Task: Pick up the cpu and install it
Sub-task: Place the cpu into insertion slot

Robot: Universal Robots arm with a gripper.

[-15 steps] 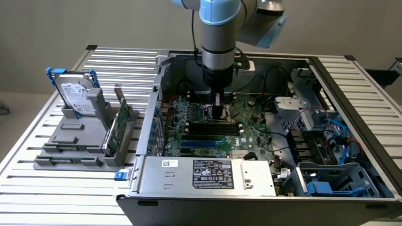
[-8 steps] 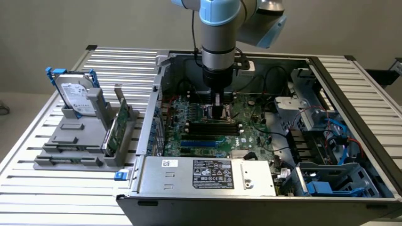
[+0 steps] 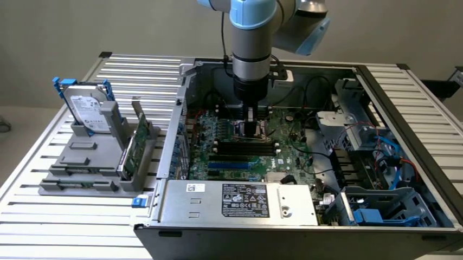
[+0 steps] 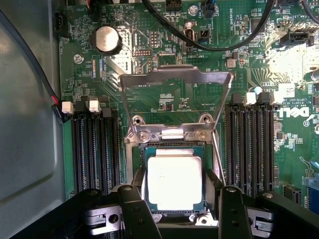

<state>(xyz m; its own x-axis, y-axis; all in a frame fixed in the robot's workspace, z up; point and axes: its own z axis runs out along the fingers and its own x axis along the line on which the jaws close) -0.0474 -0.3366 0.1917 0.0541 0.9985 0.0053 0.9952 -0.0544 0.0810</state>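
Tool low over the motherboard inside the open case.

I am looking at a plain, matte grey-beige wall that runs behind the whole bench, lit softly and evenly. The silver slatted aluminium worktop catches that light along its ribs. A small black cap marks its far corner on the exterior view's left. Beyond that left edge I see a strip of pale floor. Past the worktop's far right corner a black fitting juts out; I cannot tell what it is.
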